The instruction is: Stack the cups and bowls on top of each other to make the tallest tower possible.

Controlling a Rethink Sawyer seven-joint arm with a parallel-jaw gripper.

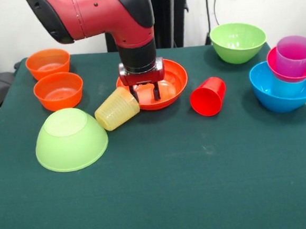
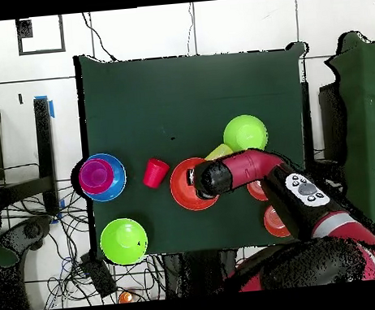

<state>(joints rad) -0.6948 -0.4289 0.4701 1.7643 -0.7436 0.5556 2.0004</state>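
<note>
My gripper [image 1: 146,97] hangs open and empty over the wide orange bowl [image 1: 171,80], its fingertips low inside the near left part of the bowl. The yellow cup [image 1: 116,109] lies on its side just left of the left finger, against the bowl's rim. The red cup [image 1: 208,96] lies on its side to the right of the bowl. A lime green bowl [image 1: 70,138] sits upside down at the front left. At the right, a blue bowl [image 1: 284,94] holds a light blue cup [image 1: 287,87], a magenta bowl [image 1: 276,68] and a purple cup [image 1: 295,54]. In the overhead view the arm [image 2: 241,171] hides the gripper.
Two small orange bowls [image 1: 47,63] [image 1: 59,90] stand upright at the far left. A second lime green bowl [image 1: 238,41] stands upright at the far right. The green table [image 1: 190,186] runs wide toward the near edge.
</note>
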